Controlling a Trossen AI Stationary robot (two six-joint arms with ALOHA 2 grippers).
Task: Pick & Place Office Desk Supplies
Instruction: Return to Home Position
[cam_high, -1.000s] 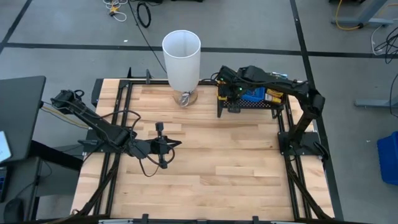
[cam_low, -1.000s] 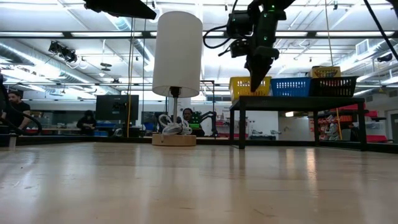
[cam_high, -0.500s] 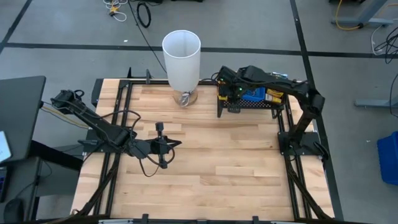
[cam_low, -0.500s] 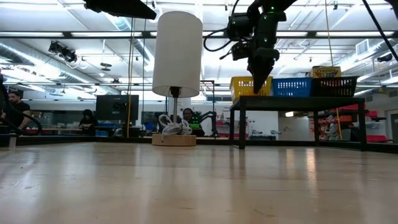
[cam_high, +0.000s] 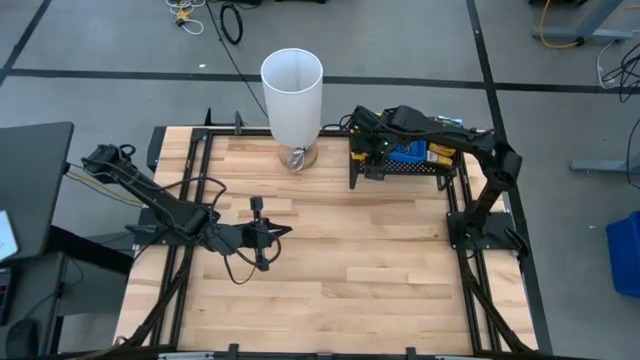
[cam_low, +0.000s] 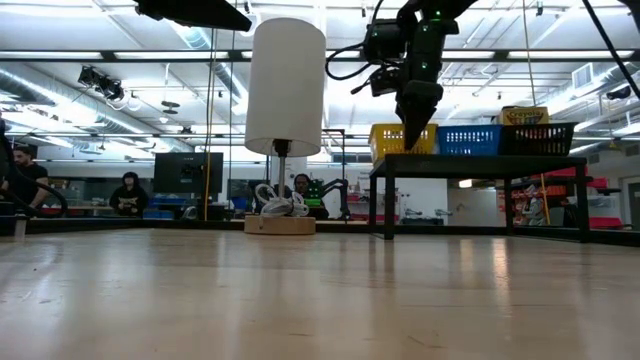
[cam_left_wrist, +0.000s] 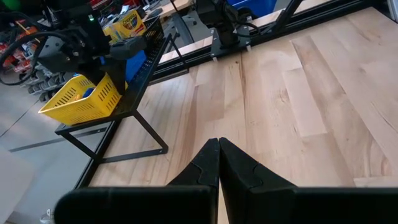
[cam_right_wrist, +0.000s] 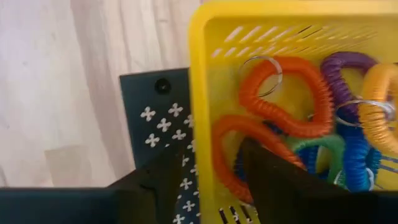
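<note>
A yellow tray (cam_right_wrist: 205, 74) holding several coloured coil loops (cam_right_wrist: 280, 93) sits at the left end of the black mesh rack (cam_low: 480, 160), at the table's far right. My right gripper (cam_right_wrist: 214, 155) points down over the tray's corner and is open. One finger stands outside the tray wall and one stands inside, above an orange loop (cam_right_wrist: 233, 143); I see no touch. In the low view its tip (cam_low: 414, 128) is below rim height. My left gripper (cam_left_wrist: 219, 146) is shut and empty, above the table's left middle (cam_high: 286, 231).
A blue tray (cam_low: 465, 140) and a black tray (cam_low: 535, 138) holding a green-yellow box (cam_low: 522, 115) share the rack. A tall white cylinder (cam_high: 292, 95) stands on a wooden base at the far middle. The near wooden tabletop (cam_high: 340, 270) is bare. People sit beyond the table.
In the low view my right gripper's tip looks broader than a second ago: its fingers have opened over the yellow tray, and the hand has stayed in place.
</note>
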